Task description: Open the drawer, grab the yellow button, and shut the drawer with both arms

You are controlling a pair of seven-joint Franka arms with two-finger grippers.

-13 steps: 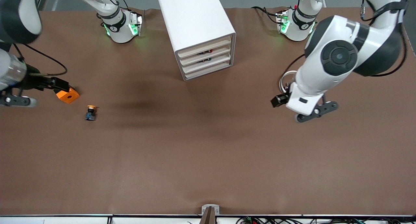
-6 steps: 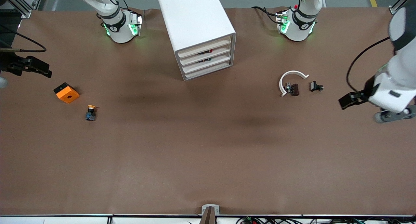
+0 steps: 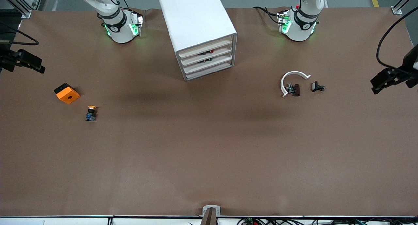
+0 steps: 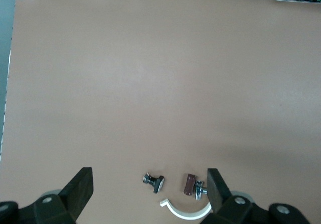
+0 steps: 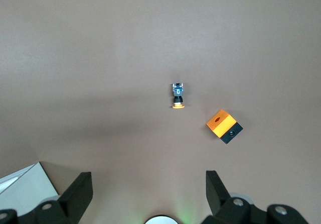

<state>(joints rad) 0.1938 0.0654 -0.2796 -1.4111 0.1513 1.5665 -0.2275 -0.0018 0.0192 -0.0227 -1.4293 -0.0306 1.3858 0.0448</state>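
The white cabinet (image 3: pixel 196 25) stands between the arm bases; its top drawer (image 3: pixel 205 43) sits flush with the lower ones. The button (image 3: pixel 91 113), with an orange-yellow cap on a dark body, lies on the table toward the right arm's end; it also shows in the right wrist view (image 5: pixel 177 96). My right gripper (image 3: pixel 31 63) is open and empty, high over that end of the table (image 5: pixel 148 191). My left gripper (image 3: pixel 388 79) is open and empty, high over the left arm's end (image 4: pixel 149 191).
An orange square block (image 3: pixel 67 93) lies beside the button, a little farther from the front camera. Toward the left arm's end lie a white curved piece (image 3: pixel 292 78), a small brown part (image 3: pixel 296 89) and a black part (image 3: pixel 317 87).
Both arms have swung outward and up, away from the table's middle. My right gripper has left the orange block; my left arm no longer covers the small parts.
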